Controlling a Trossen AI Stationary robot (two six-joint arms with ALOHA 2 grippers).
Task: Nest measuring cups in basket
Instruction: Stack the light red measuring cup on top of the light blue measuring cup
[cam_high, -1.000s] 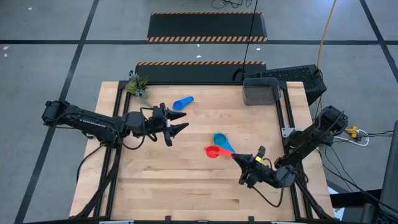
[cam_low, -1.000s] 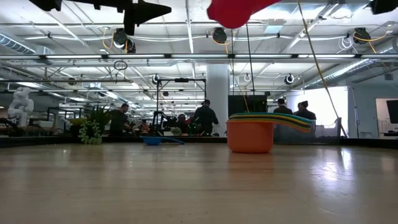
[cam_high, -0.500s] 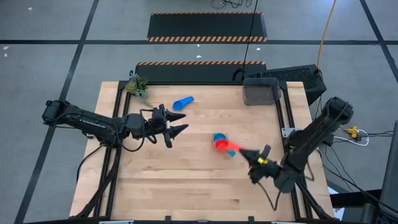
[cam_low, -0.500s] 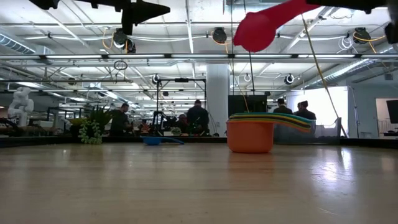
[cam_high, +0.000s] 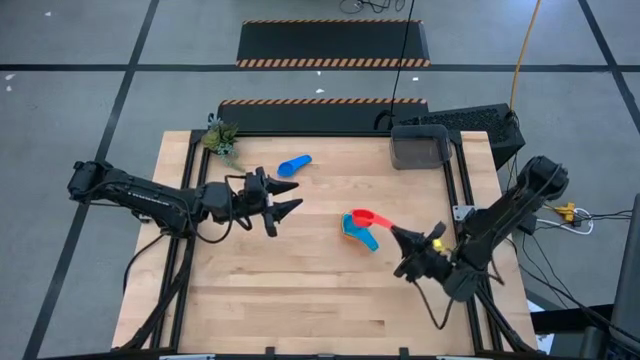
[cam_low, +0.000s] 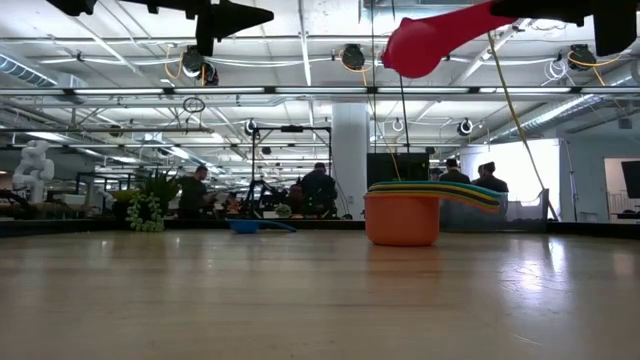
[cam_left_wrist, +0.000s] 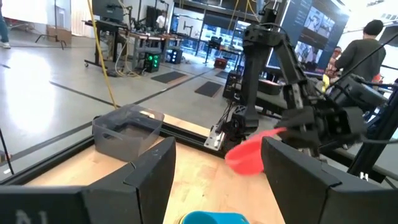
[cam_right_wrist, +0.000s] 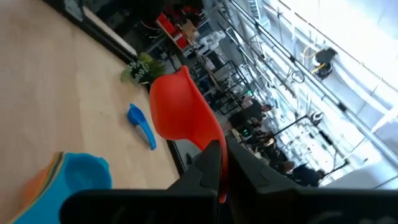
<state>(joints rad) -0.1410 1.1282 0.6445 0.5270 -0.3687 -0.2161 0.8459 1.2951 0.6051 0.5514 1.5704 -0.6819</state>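
High view shows the right gripper (cam_high: 408, 251) clamped on the handle of the red measuring cup (cam_high: 361, 216), holding it in the air just above the nested stack (cam_high: 356, 228) — light blue cup on top, orange at the bottom — near the middle of the table (cam_high: 300, 300). Nesting the red cup is the step in hand; next it needs lowering squarely into the light blue one, then release. Left gripper (cam_high: 285, 207) hovers with its jaws spread wide and nothing in them, near the lone blue cup (cam_high: 293, 164). Well apart, the dark grey basket (cam_high: 420, 147) sits at the table's far right corner.
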